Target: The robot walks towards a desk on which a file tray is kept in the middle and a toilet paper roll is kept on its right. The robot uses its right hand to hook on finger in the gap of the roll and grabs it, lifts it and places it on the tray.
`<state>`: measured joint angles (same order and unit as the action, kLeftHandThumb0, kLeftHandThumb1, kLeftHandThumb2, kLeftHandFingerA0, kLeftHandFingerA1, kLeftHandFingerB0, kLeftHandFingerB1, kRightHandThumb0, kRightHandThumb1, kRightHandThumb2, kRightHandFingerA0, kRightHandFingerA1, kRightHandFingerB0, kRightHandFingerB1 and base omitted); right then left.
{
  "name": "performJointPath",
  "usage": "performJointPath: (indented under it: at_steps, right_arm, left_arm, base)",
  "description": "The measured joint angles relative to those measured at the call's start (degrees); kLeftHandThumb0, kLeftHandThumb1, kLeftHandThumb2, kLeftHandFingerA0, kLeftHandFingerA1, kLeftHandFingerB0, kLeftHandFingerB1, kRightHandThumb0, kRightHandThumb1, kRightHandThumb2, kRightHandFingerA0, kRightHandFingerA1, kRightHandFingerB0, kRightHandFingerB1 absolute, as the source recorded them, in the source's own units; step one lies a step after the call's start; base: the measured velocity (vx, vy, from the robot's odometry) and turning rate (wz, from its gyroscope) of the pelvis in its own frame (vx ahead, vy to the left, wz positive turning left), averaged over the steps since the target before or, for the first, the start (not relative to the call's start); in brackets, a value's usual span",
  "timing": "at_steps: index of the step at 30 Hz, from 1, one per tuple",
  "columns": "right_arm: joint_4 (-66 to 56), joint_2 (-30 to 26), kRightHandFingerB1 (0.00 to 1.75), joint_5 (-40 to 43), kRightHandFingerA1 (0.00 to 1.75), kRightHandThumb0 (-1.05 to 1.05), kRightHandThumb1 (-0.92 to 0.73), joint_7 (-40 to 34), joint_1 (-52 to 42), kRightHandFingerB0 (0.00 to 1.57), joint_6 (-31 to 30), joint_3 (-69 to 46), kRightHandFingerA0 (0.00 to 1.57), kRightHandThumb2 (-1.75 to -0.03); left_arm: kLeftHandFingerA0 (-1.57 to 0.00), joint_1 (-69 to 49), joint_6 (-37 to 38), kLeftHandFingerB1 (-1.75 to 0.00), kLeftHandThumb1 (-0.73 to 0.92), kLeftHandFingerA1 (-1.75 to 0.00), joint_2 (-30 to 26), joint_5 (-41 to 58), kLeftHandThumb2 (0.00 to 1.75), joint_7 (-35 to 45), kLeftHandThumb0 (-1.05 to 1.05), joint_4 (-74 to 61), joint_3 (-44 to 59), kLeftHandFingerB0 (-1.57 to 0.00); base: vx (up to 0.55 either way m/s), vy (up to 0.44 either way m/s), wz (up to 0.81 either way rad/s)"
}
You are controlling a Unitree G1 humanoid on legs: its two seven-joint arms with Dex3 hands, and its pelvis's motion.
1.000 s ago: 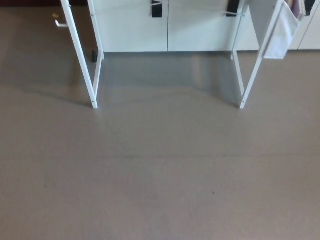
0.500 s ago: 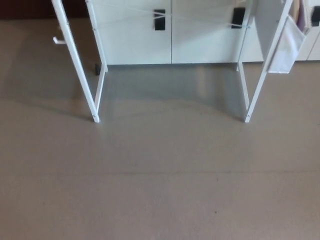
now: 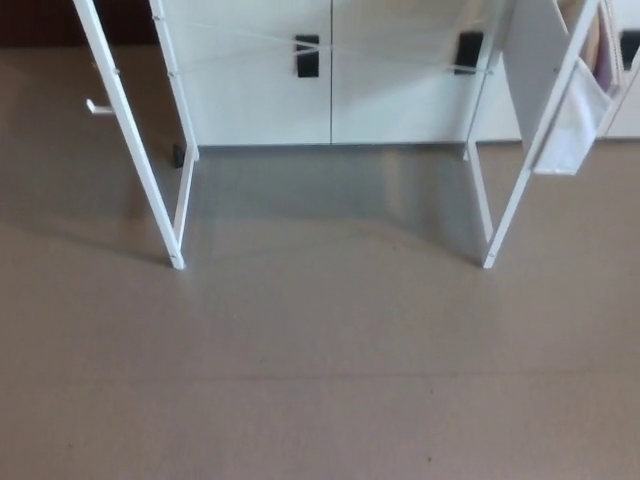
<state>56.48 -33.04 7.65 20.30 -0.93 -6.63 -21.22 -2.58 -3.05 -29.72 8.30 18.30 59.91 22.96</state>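
White desk legs, brown floor

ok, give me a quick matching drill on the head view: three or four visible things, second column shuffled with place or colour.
Things:
1. left desk leg
2. right desk leg
3. cabinet handle
4. floor

Descriptions:
A. black, on a white door at the top
B. grey-brown, fills the lower picture
C. white, foot at picture left
D. white, foot at picture right, below a hanging white pouch

Pairs: 1-C, 2-D, 3-A, 4-B

Neither robot hand shows, nor do tray or roll.
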Motion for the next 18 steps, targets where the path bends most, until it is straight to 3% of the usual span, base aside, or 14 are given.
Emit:
performJointPath:
  at_steps: [1, 2, 3, 4, 5, 6, 7, 14, 15, 16, 17, 18]
  right_arm:
    - [0.30, 0.05, 0.23, 0.11, 0.36, -0.65, -0.57, 0.01, 0.21, 0.04, -0.25, -0.05, 0.14, -0.58]
    - [0.40, 0.05, 0.25, 0.09, 0.45, -0.71, -0.47, -0.02, 0.30, 0.03, -0.30, 0.01, 0.10, -0.81]
    - [0.42, 0.05, 0.26, 0.04, 0.44, -0.70, -0.47, -0.14, 0.40, 0.05, -0.29, 0.16, 0.10, -0.79]
    - [0.23, 0.10, 0.23, 0.01, 0.34, -0.63, -0.59, -0.19, 0.30, 0.04, -0.28, 0.20, 0.12, -0.60]
    - [-0.07, 0.12, 0.22, 0.02, 0.33, -0.64, -0.59, -0.19, 0.18, 0.05, -0.25, 0.20, 0.14, -0.59]
    - [-0.27, 0.12, 0.24, 0.00, 0.34, -0.67, -0.63, -0.17, 0.10, 0.00, -0.25, 0.26, 0.13, -0.58]
    - [-0.53, 0.12, 0.22, -0.07, 0.35, -0.67, -0.59, -0.19, -0.10, 0.02, -0.21, 0.44, 0.13, -0.60]
    - [-0.07, -0.27, 0.24, -0.97, 0.35, -0.71, -0.63, -0.58, -0.23, 0.01, 0.33, 2.25, 0.21, -0.60]
    - [-0.14, -0.68, 0.21, -1.20, 0.45, -0.78, -0.51, -0.69, -0.19, 0.02, 0.31, 2.87, 0.12, -0.84]
    - [-0.25, -0.82, 0.24, -1.31, 0.46, -0.71, -0.48, -0.73, -0.22, 0.03, 0.29, 3.05, 0.13, -0.82]
    - [-0.32, -0.82, 0.28, -1.24, 0.36, -0.67, -0.61, -0.70, -0.29, 0.02, 0.29, 2.87, 0.22, -0.58]
    - [-0.38, -0.81, 0.22, -1.12, 0.38, -0.60, -0.58, -0.68, -0.36, 0.04, 0.29, 2.68, 0.17, -0.61]
  left_arm:
    - [-0.31, -0.03, 0.00, -0.46, 0.65, -0.54, -0.03, 0.00, 0.96, 0.00, -0.76, 0.07, 0.02, -0.19]
    - [-0.27, 0.00, -0.02, -0.45, 0.66, -0.52, -0.03, 0.01, 0.95, -0.02, -0.76, 0.11, 0.05, -0.18]
    - [-0.33, 0.05, -0.02, -0.33, 0.83, -0.44, -0.03, 0.01, 0.65, -0.07, -0.74, 0.22, 0.07, -0.21]
    - [-0.26, 0.07, -0.02, -0.44, 0.67, -0.52, -0.03, 0.00, 0.95, -0.11, -0.76, 0.31, 0.06, -0.16]
    - [-0.32, 0.08, -0.02, -0.33, 0.84, -0.44, -0.03, -0.01, 0.65, -0.18, -0.74, 0.44, 0.05, -0.20]
    - [-0.24, 0.07, -0.02, -0.44, 0.67, -0.52, -0.03, -0.03, 0.96, -0.24, -0.76, 0.48, 0.05, -0.15]
    - [-0.30, 0.07, -0.02, -0.33, 0.84, -0.44, -0.03, -0.04, 0.65, -0.28, -0.75, 0.48, 0.03, -0.20]
    - [-0.28, 0.37, -0.02, -0.33, 0.83, -0.44, 0.12, -0.04, 0.65, -0.12, -0.73, 0.55, -0.01, -0.19]
    - [-0.28, 0.25, -0.02, -0.33, 0.83, -0.44, 0.18, -0.04, 0.65, -0.07, -0.73, 0.29, -0.01, -0.20]
    - [-0.30, 0.16, -0.02, -0.34, 0.85, -0.45, 0.17, -0.04, 0.65, -0.06, -0.73, 0.00, -0.01, -0.21]
    - [-0.30, 0.13, -0.01, -0.34, 0.84, -0.45, 0.17, -0.05, 0.65, -0.06, -0.73, -0.15, -0.01, -0.21]
    - [-0.25, 0.08, -0.01, -0.32, 0.83, -0.42, 0.17, -0.04, 0.64, -0.06, -0.73, -0.21, 0.01, -0.18]
  base:
    - [0.18, 0.070, 0.05]
    - [0.19, 0.014, 0.05]
    - [0.19, -0.002, 0.13]
    - [0.24, -0.073, 0.11]
    - [0.20, -0.110, 0.10]
    - [0.22, -0.076, 0.08]
    - [0.19, -0.105, 0.11]
    - [0.22, -0.227, 0.15]
    - [0.21, -0.113, -0.05]
    - [0.21, -0.090, 0.00]
    - [0.19, -0.062, -0.01]
    - [0.17, -0.019, -0.05]
